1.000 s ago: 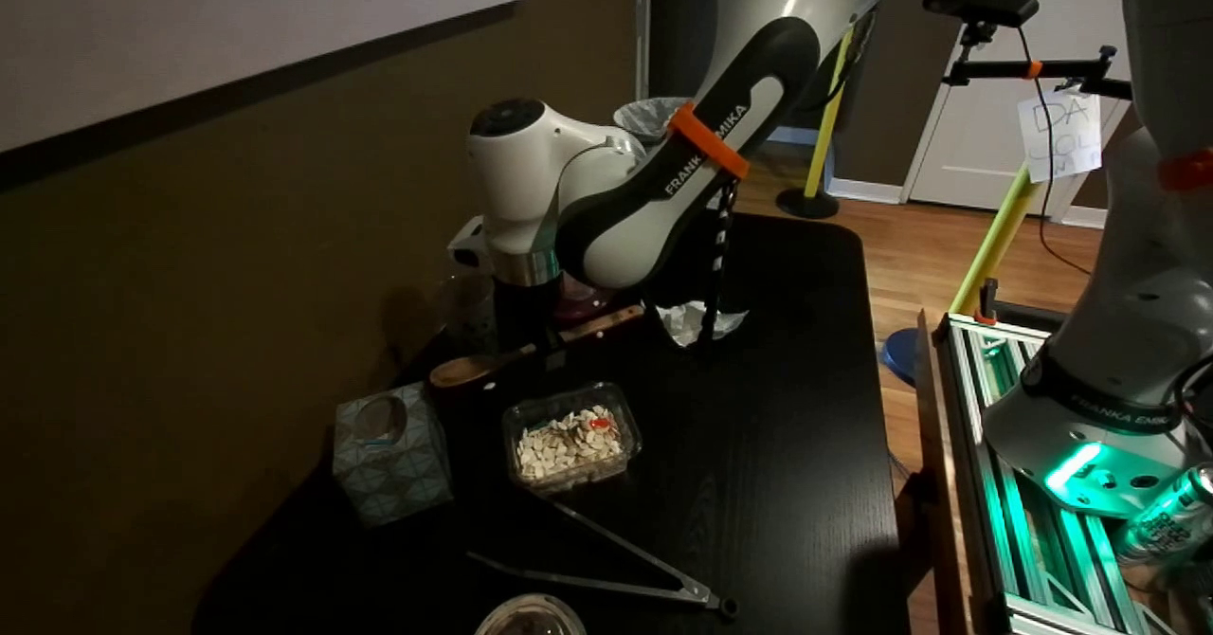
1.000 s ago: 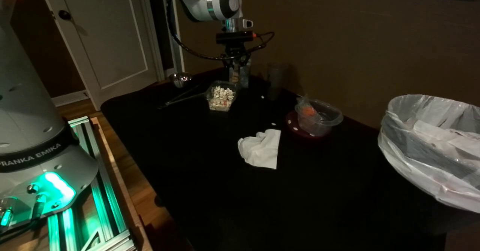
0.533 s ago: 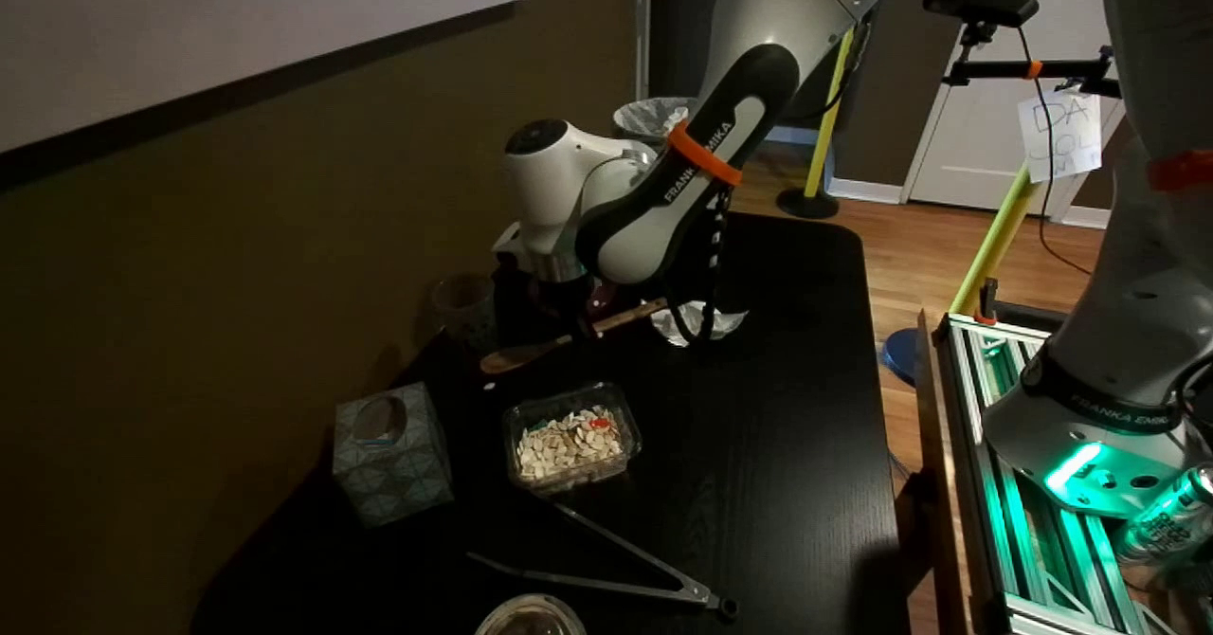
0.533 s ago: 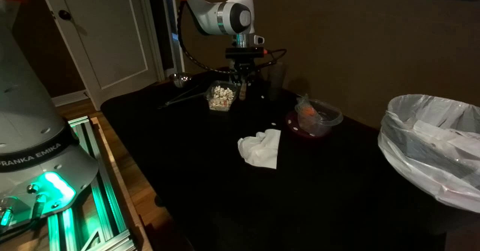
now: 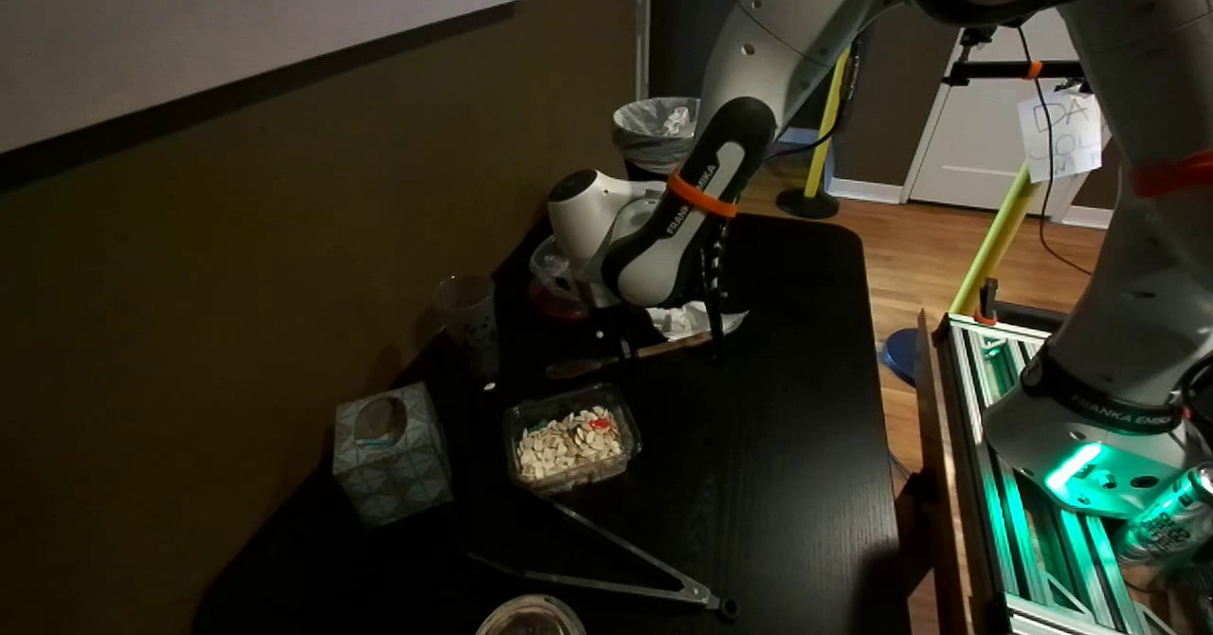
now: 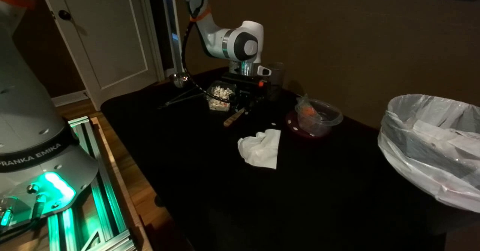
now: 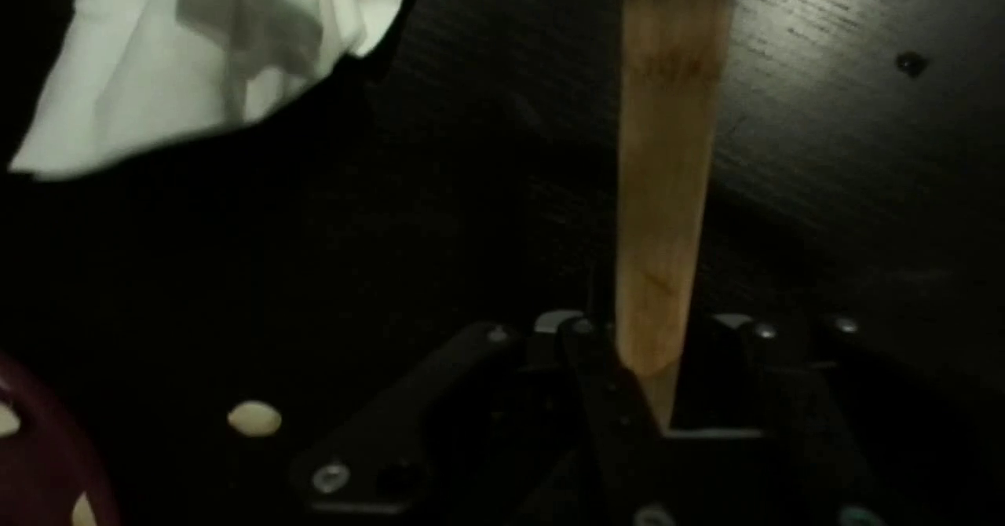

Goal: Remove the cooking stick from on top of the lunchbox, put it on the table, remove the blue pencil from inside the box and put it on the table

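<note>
My gripper (image 5: 627, 349) is shut on the cooking stick (image 5: 668, 346), a brown wooden spoon, low over the black table (image 5: 777, 408). In the wrist view the handle (image 7: 667, 157) runs between the fingers of the gripper (image 7: 648, 337). In an exterior view the handle end (image 6: 233, 118) sticks out below the gripper (image 6: 248, 106). I cannot tell whether the spoon touches the table. The lunchbox (image 5: 588, 477), clear plastic with pale flakes, stands beside it, with a small teal spot at one corner. The grey-green box (image 5: 393, 469) has a light blue edge in its opening. No pencil is clearly distinguishable.
Metal tongs (image 5: 616, 578) lie beside the lunchbox. A white napkin (image 6: 260, 150) lies near the handle end. A clear tub (image 6: 322, 118) stands on a dark-red plate (image 6: 300, 131). A tall clear cup (image 5: 469, 322) stands by the wall. A lined bin (image 6: 420, 150) stands beyond.
My gripper has carried the spoon down and away from the box, past the lunchbox, towards the napkin. The lunchbox, box and tongs have not moved.
</note>
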Robot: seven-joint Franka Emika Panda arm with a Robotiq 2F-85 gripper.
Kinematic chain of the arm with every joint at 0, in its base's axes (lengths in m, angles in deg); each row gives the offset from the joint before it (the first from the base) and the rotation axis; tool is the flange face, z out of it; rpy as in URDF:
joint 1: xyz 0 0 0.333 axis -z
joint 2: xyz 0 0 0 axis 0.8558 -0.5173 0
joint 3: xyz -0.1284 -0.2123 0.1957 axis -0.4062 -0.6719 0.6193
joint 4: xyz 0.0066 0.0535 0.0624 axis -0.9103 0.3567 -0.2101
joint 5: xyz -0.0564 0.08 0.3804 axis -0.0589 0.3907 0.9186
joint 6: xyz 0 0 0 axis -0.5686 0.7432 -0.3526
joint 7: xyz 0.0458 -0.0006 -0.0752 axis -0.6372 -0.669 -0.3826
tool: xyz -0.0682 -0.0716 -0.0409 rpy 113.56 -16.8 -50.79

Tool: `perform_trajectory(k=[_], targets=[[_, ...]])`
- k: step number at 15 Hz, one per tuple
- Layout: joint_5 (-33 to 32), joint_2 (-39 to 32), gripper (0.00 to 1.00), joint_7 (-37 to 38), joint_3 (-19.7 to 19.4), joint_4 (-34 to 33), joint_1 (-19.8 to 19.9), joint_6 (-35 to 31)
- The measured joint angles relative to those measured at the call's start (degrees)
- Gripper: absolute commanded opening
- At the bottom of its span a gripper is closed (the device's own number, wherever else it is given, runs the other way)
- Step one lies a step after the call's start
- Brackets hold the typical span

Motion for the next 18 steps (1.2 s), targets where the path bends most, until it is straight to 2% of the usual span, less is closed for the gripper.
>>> perform_trajectory(k=[1,2,3,7,11,12,13,16,18], targets=[[1.20,-0.38,0.02,1.65,-0.05,-0.02,0.33,0.00],[2.59,-0.61,0.33,3.16,-0.04,-0.06,0.63,-0.03],[4.17,-0.74,0.33,4.54,-0.02,-0.15,0.89,-0.21],[8.50,-0.74,0.63,7.83,0.24,-0.73,1.19,-1.80],[8.75,1.07,0.93,9.06,0.67,-1.04,0.25,-3.99],[8.55,2.33,0.99,9.06,0.96,-0.69,-0.17,-5.67],[8.01,3.89,1.00,8.93,1.12,0.01,-0.80,-7.85],[5.25,10.51,1.00,8.50,1.55,3.00,-3.79,-12.60],[4.59,14.66,1.00,6.34,3.27,4.53,-4.87,-14.13]])
